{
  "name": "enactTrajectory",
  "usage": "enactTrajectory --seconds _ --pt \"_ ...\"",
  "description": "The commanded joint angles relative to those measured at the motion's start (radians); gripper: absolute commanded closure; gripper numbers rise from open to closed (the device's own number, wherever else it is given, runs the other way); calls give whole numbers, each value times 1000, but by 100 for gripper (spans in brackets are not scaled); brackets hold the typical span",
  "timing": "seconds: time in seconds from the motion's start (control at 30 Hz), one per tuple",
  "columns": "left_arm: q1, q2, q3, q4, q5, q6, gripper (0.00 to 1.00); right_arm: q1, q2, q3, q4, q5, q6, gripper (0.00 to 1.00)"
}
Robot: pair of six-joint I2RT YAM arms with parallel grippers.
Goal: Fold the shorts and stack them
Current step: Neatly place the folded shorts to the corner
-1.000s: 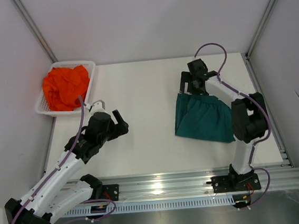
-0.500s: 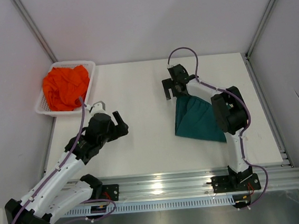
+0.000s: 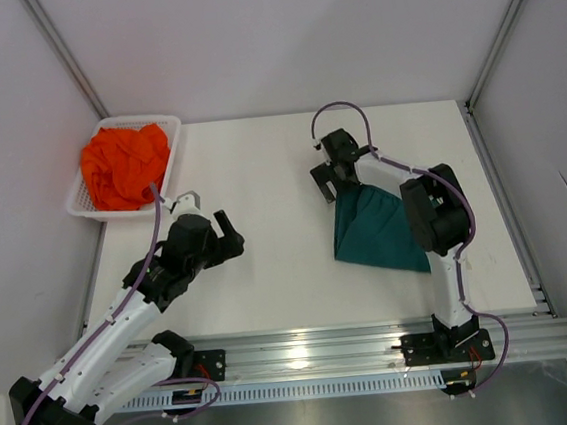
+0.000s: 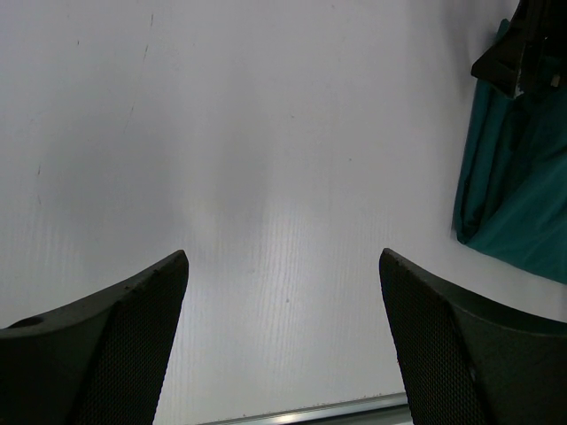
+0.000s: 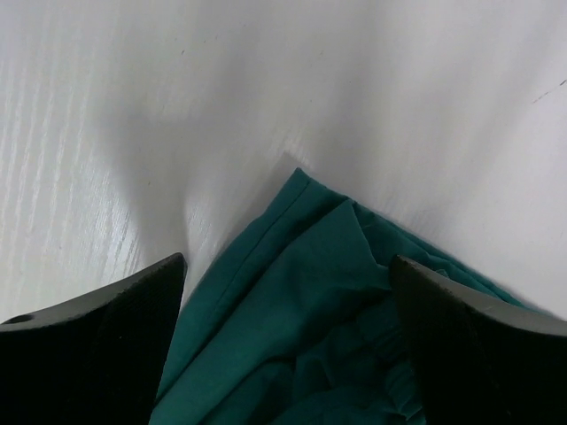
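Observation:
The dark teal shorts (image 3: 371,229) lie folded on the table, right of centre, also seen in the right wrist view (image 5: 292,310) and the left wrist view (image 4: 518,186). My right gripper (image 3: 329,180) hovers open over their far-left corner, jaws wide (image 5: 288,261), with nothing held. The orange shorts (image 3: 123,166) sit crumpled in the white basket (image 3: 171,133) at the far left. My left gripper (image 3: 233,229) stands open over bare table (image 4: 283,257), well left of the teal pair and in front of the basket.
The right arm's elbow (image 3: 436,208) hangs over the teal shorts' right edge. Grey walls close the left, back and right sides. A metal rail (image 3: 307,356) runs along the near edge of the table.
My right gripper has swung left and slightly nearer, from the teal shorts' far edge to their far-left corner, staying open. The arm's elbow now covers the shorts' right side. The left arm is still.

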Motion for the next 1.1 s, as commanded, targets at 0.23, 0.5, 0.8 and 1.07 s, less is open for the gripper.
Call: enactTrajectory --seconds 0.23,0.5,0.8,1.07 --pt "6 -15 -5 31 36 31 11 17 -126 -155 -169 -36 -131 0" --pt "6 -28 4 11 38 42 11 45 -305 -354 -160 71 -245 0" --pt "6 -44 6 -11 33 40 11 42 -379 -485 -149 117 -342 1" --pt "6 -51 12 -26 24 39 11 7 -385 -531 -182 229 -356 0"
